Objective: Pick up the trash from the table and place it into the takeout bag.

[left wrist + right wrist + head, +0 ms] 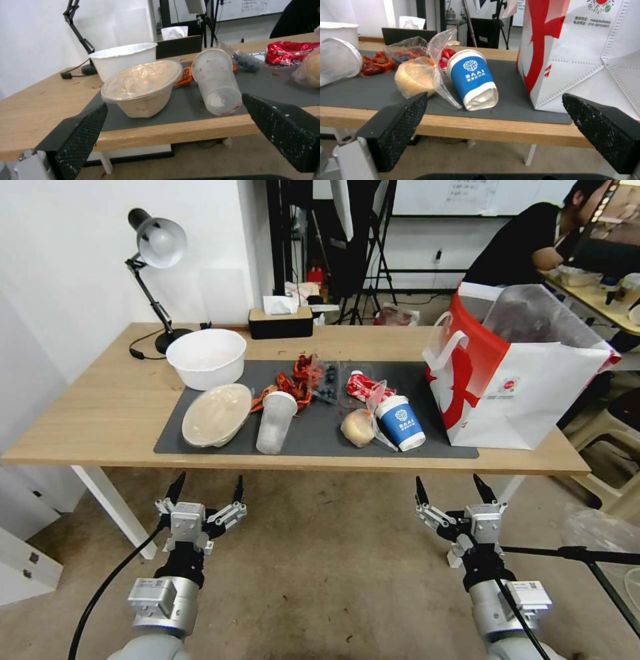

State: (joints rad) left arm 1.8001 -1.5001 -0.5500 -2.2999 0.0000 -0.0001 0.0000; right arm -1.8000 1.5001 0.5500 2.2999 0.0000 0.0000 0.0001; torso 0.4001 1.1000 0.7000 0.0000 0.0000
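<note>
Start of run: nothing lifted yet. Both claws hang just higher than the surface and in front of it, over the floor, well apart from the litter. Left claw (205,492): fingers spread apart, empty. Right claw (452,490): fingers spread apart, empty.

Litter all on the dark mat (313,430):
- oval lidded container (217,415), tilted, left end of mat, just in front of a white bowl (206,357)
- frosted cup (275,421) beside it (left wrist view has it straight ahead between the fingers, next to the container)
- red wrapper (361,385) and a loose heap of red scraps (291,383) toward the back
- bun in clear bag (360,427), touching the blue paper cup (400,421); cup leans toward the bun
- a clear plastic box holding dark round bits (325,375), contents too small to name

Takeout bag (527,380) stands upright at the right end, mouth open, plastic liner rising above the rim, near the blue cup.

Step in hand, by my reading: approach, before the first pick. Right claw faces the blue cup and bun (right wrist view), so that pair looks the natural first target. Next move would call for reaching in over the near edge, and closing across the cup without snagging the bun's loose plastic. Drop-off needs clearance over the liner.
</note>
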